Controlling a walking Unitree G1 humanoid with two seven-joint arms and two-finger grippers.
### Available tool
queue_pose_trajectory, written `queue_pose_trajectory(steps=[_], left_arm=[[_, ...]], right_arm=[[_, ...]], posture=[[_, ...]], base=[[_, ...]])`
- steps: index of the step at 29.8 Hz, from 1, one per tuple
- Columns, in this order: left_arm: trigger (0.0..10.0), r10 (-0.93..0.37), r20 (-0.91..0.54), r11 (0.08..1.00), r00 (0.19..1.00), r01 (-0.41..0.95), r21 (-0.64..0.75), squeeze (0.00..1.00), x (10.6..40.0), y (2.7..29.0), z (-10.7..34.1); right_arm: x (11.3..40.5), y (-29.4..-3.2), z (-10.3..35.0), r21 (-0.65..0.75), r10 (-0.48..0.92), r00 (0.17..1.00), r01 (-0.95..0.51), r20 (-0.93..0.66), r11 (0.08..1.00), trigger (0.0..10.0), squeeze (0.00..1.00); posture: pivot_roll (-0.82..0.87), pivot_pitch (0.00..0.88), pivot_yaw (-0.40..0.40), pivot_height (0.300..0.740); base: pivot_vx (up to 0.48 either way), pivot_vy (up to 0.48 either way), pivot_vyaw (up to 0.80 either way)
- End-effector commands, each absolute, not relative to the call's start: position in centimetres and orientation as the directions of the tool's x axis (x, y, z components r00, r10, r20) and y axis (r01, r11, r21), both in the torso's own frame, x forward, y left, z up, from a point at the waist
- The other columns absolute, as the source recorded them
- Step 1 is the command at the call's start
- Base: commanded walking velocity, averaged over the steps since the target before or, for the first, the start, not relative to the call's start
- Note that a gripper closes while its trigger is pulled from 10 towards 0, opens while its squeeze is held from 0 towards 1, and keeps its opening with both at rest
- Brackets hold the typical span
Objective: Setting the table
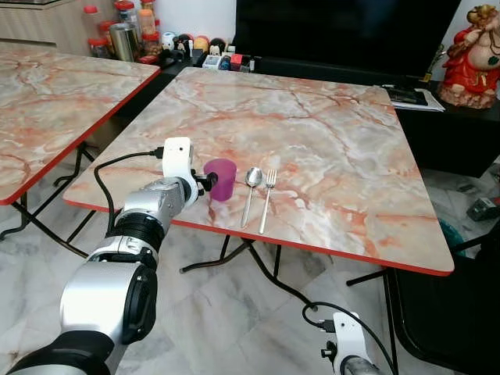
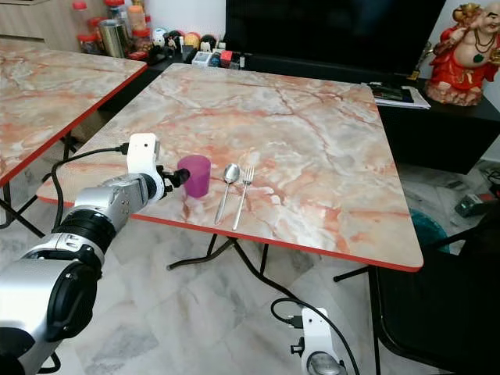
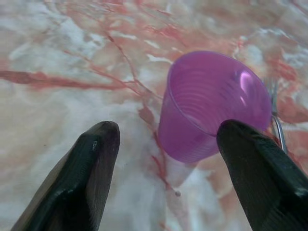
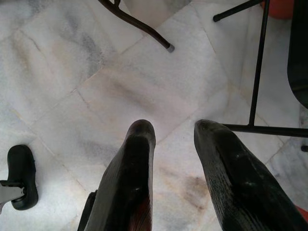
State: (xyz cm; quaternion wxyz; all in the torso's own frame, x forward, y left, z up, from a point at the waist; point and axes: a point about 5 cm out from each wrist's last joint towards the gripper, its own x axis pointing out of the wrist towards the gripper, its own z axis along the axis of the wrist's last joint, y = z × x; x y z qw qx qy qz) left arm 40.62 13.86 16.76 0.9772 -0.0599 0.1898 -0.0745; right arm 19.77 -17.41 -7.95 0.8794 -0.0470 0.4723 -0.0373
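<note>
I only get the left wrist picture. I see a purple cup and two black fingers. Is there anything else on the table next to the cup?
Observer: Yes, a spoon and a fork lie side by side just to the right of the purple cup.
Operator: Is the cup near the edge?
Observer: Quite near the red front edge of the marble table.
Operator: Where's the other hand?
Observer: The right gripper hangs low over the floor, fingers apart. The left gripper is open beside the cup.

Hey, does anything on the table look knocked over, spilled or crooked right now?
Nothing stands out. The purple cup stands upright with no spill around it, and the spoon and fork lie side by side beside it. The left gripper sits open by the cup.
</note>
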Motion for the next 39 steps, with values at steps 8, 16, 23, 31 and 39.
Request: queue_pose_trajectory(steps=[8, 16, 23, 31, 39], left_arm=[[1.5, -0.131, -0.342, 0.983, 0.93, 0.078, -0.165, 0.0, 41.04, 13.66, 17.61], [0.0, -0.137, -0.357, 0.981, 0.924, 0.077, -0.178, 0.0, 40.95, 13.6, 17.25], [0.0, -0.153, -0.37, 0.975, 0.917, 0.079, -0.207, 0.0, 40.85, 13.44, 16.95], [0.0, -0.148, -0.367, 0.972, 0.919, 0.066, -0.225, 0.0, 40.83, 13.58, 16.9], [0.0, -0.138, -0.35, 0.971, 0.926, 0.056, -0.234, 0.0, 41.01, 13.83, 17.44]], right_arm=[[19.76, -17.55, -7.95, -0.115, -0.111, 0.549, 0.028, -0.829, 0.993, 10.0, 0.0], [19.67, -17.55, -7.99, -0.114, -0.109, 0.548, 0.026, -0.83, 0.993, 10.0, 0.0], [19.64, -17.51, -8.01, -0.112, -0.109, 0.547, 0.029, -0.83, 0.993, 10.0, 0.0], [19.66, -17.52, -8.0, -0.112, -0.109, 0.547, 0.029, -0.83, 0.993, 10.0, 0.0], [19.71, -17.54, -7.98, -0.11, -0.106, 0.549, 0.025, -0.829, 0.994, 10.0, 0.0]], posture=[[0.02, 0.0, -0.048, 0.74], [0.02, 0.0, -0.049, 0.74], [0.02, 0.0, -0.045, 0.74], [0.03, 0.0, -0.048, 0.74], [0.04, 0.0, -0.051, 0.74]], base=[[0.0, 0.0, 0.0], [0.0, 0.0, 0.0], [0.0, 0.0, 0.0], [0.0, 0.0, 0.0], [0.0, 0.0, 0.0]])
